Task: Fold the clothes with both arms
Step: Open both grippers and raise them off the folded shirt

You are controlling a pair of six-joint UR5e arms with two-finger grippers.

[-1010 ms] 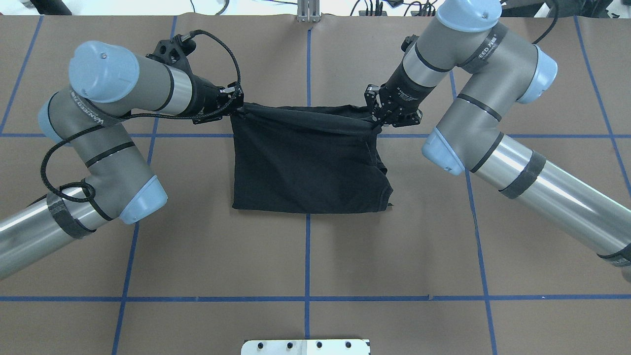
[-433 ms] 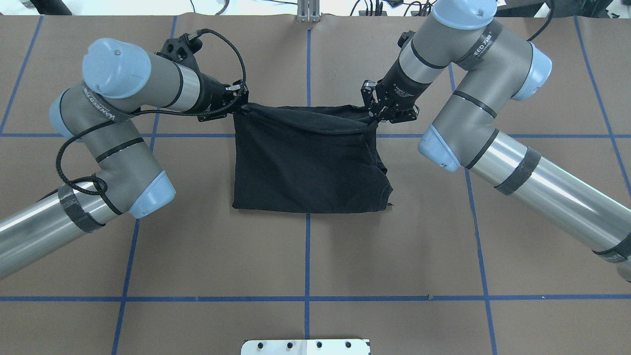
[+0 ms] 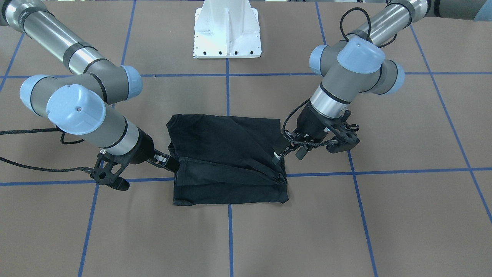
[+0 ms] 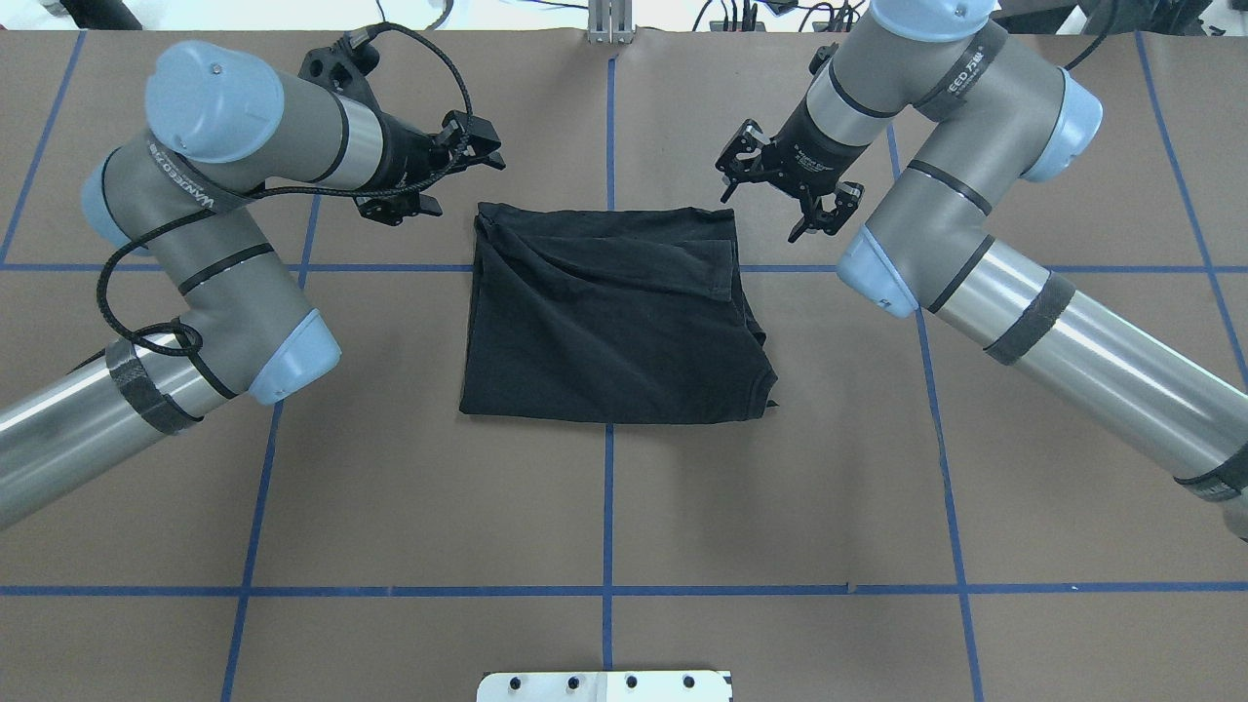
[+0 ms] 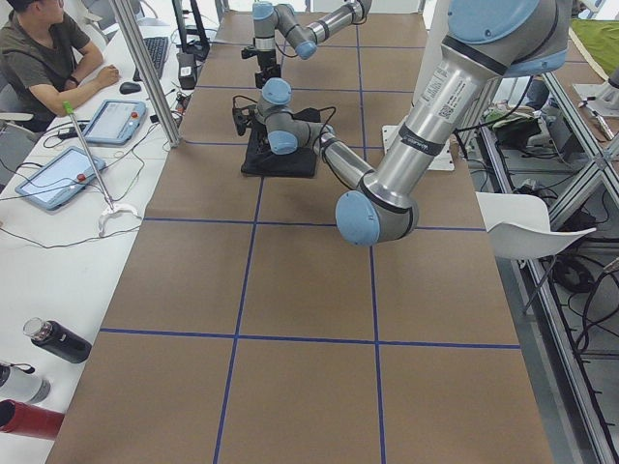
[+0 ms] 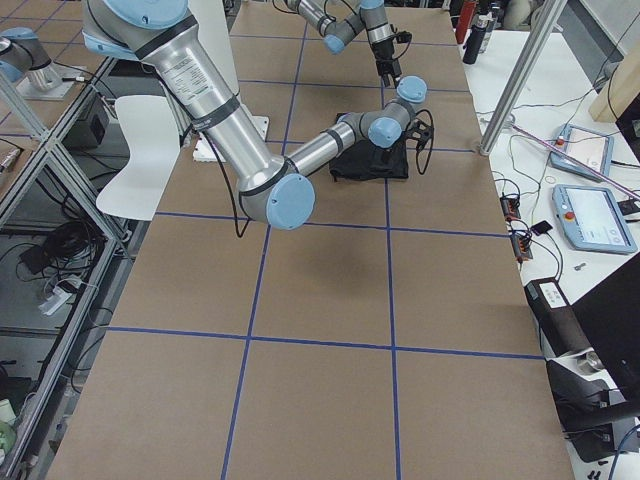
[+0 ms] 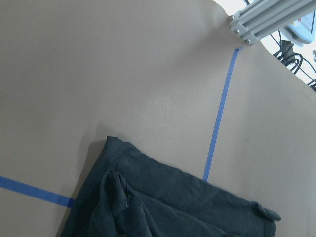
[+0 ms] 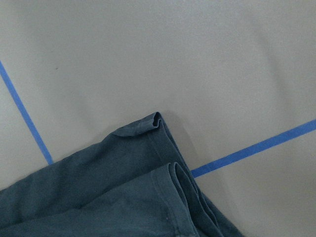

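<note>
The black clothes (image 4: 614, 322), a T-shirt, lie folded into a rough rectangle in the middle of the brown table, plain side up; they also show in the front view (image 3: 226, 161). My left gripper (image 4: 466, 183) hangs open just beyond the shirt's far left corner and holds nothing. My right gripper (image 4: 759, 218) stands open just off the far right corner, also with nothing in it. Both wrist views look down on a loose far corner of the shirt (image 7: 163, 202) (image 8: 98, 197), and no fingers show in them. The printed front is hidden.
Blue tape lines (image 4: 608, 507) split the brown table cover into squares. The white pedestal base (image 4: 604, 685) sits at the near edge, and an aluminium post (image 4: 609, 24) at the far edge. A person (image 5: 48, 58) sits at a side desk with tablets.
Both grippers have opened and let go of the shirt's far corners, then drawn back and away from it. The far edge now lies flat and slack on the table.
</note>
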